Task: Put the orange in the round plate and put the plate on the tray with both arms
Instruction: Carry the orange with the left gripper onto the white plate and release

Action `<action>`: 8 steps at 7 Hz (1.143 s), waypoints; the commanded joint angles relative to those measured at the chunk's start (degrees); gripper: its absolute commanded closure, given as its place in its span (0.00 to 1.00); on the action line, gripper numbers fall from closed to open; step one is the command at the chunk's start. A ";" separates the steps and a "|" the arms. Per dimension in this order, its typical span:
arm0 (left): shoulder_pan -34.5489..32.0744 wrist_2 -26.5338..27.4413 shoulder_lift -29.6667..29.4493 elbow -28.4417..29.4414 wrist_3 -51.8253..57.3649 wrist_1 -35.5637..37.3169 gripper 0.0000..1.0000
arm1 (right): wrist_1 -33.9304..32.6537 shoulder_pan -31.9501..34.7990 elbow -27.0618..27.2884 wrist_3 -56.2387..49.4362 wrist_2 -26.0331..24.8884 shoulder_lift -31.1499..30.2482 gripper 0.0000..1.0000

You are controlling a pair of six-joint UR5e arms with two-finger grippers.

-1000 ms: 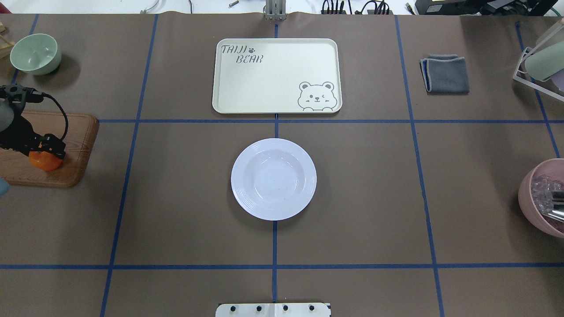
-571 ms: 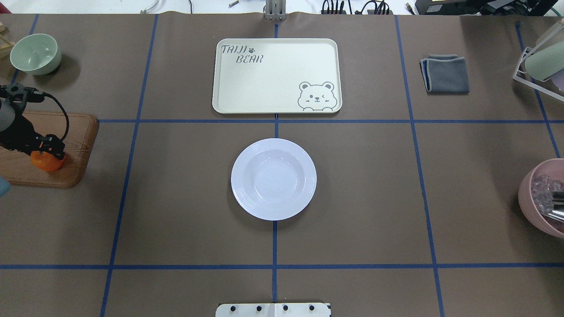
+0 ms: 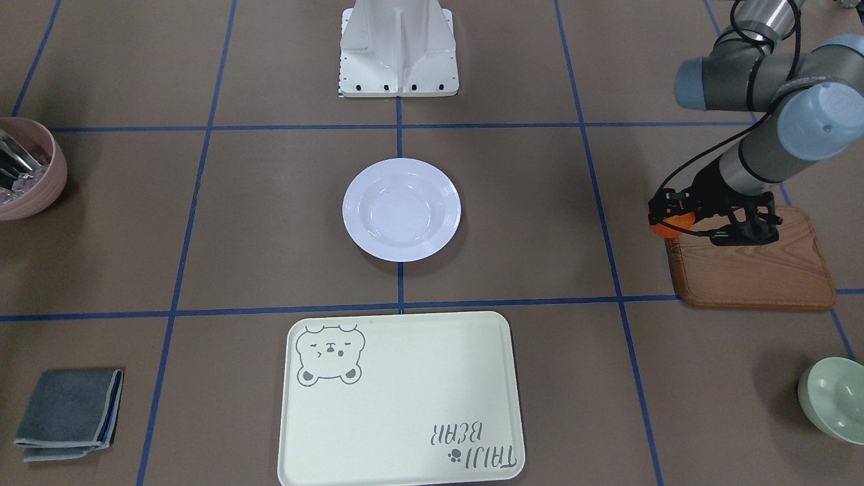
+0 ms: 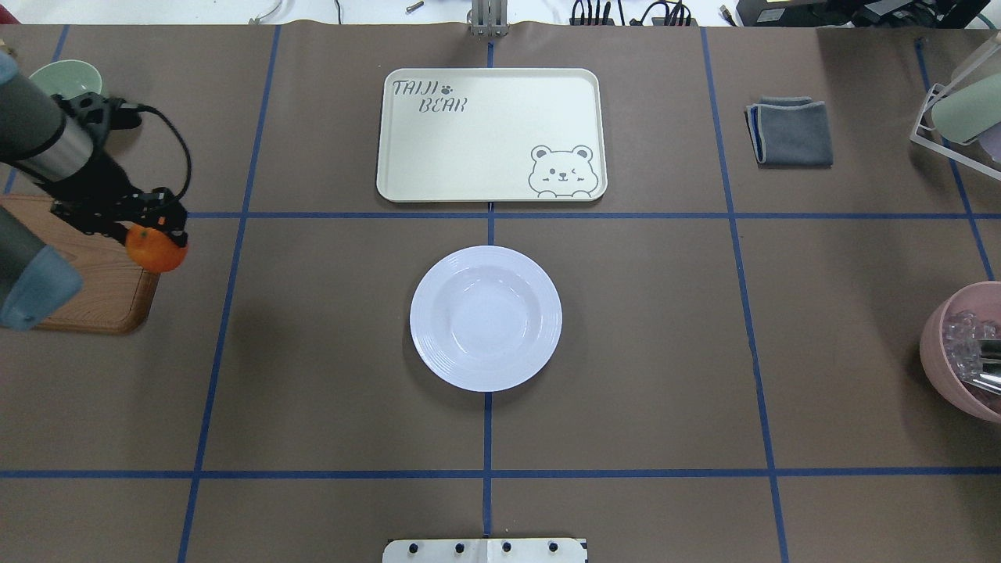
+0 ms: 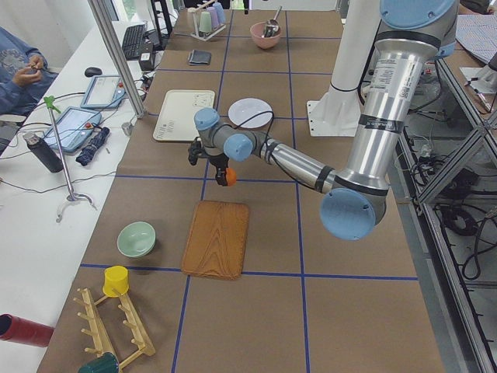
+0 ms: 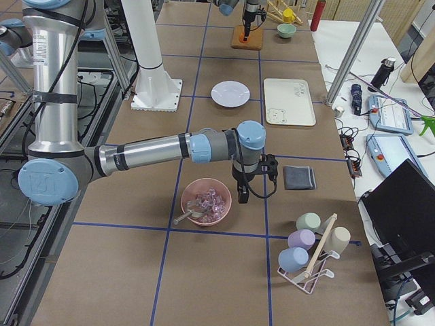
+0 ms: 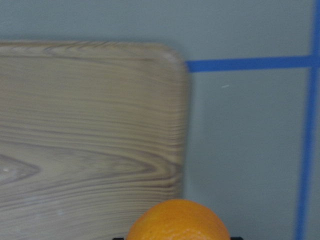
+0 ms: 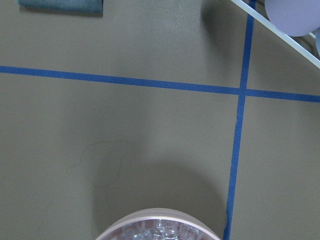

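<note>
The orange [image 4: 156, 248] is held off the table over the wooden board's right edge, with my left gripper [image 4: 153, 237] shut on it. The left wrist view shows the orange [image 7: 177, 221] at the bottom, above the board's corner. The white round plate [image 4: 486, 317] lies with nothing in it at the table's middle, well to the right of the orange. Beyond it lies the cream bear tray [image 4: 491, 134], with nothing on it. My right gripper [image 6: 253, 182] shows in the exterior right view, hanging beside the pink bowl [image 6: 206, 202]; I cannot tell if it is open or shut.
The brown wooden board [image 4: 102, 289] lies at the left edge, with a pale green bowl [image 4: 66, 78] behind it. A folded grey cloth [image 4: 790, 130] and a cup rack [image 4: 958, 117] are at the far right. A pink bowl with utensils [image 4: 962, 352] sits at the right edge.
My left gripper has risen with the orange and carried it from the board's middle to the board's right edge, toward the plate. Plate and tray have not moved.
</note>
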 commanded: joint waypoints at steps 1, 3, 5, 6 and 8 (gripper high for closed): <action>9.66 0.56 -10.40 -1.41 -16.09 2.75 1.00 | 0.00 -0.90 0.27 0.40 0.08 0.99 0.00; 18.81 9.83 -21.90 1.99 -24.66 5.90 1.00 | 0.00 -2.04 0.80 0.32 0.08 1.34 0.00; 23.84 15.30 -30.89 11.37 -26.97 6.45 1.00 | 0.00 -2.48 1.06 0.40 0.08 1.61 0.00; 24.91 15.94 -33.80 15.08 -28.10 6.01 1.00 | 0.00 -2.75 1.06 0.40 0.08 1.61 0.00; 25.45 16.03 -35.84 19.14 -28.11 4.79 1.00 | 0.00 -2.75 1.15 0.40 0.08 1.61 0.00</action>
